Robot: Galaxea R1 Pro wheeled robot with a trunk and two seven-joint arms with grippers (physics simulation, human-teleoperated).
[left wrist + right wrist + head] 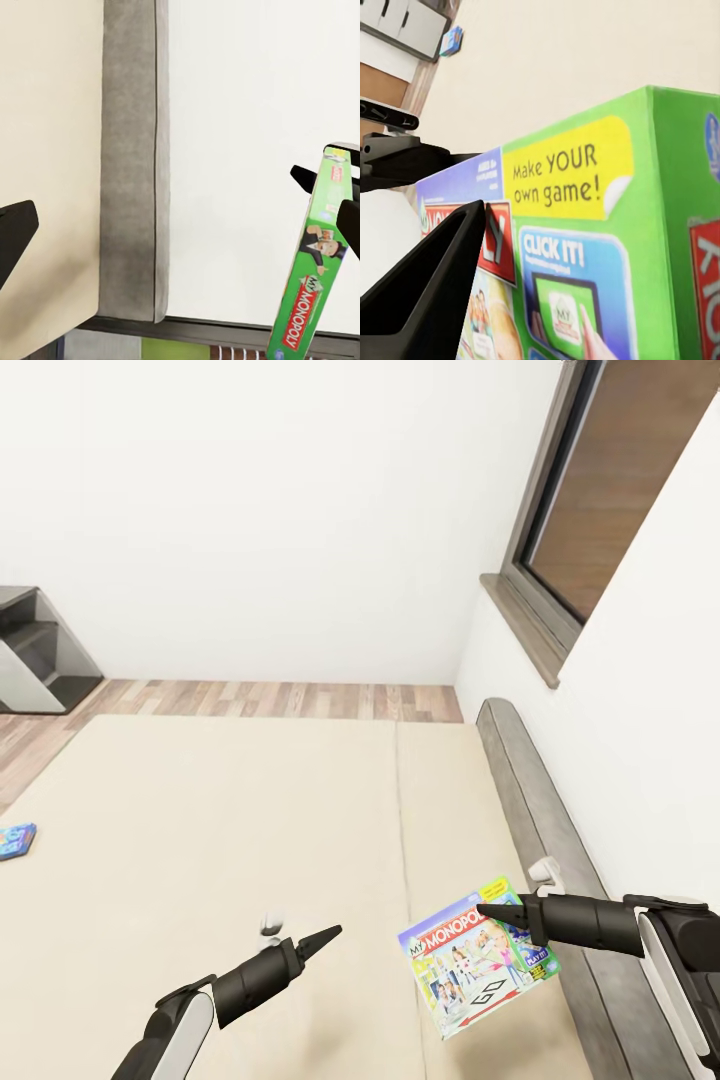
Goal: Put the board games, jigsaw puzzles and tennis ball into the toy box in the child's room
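A green and blue Monopoly board game (480, 955) hangs tilted above the right side of the bed (200, 830), and my right gripper (492, 911) is shut on its upper edge. In the right wrist view the box (607, 247) is close up, with one dark finger (427, 300) across its face. In the left wrist view the same box (311, 270) is seen edge-on. A light blue board game (15, 840) lies flat at the bed's left edge, also seen far off as a small box (451, 41). My left gripper (325, 937) is open over the bed's near middle, holding nothing.
A grey headboard (530, 800) runs along the bed's right side against a white wall with a dark-framed window (600, 490). A strip of wood-plank floor (280, 700) lies beyond the bed. A grey and white stepped cabinet (40, 650) stands at the far left.
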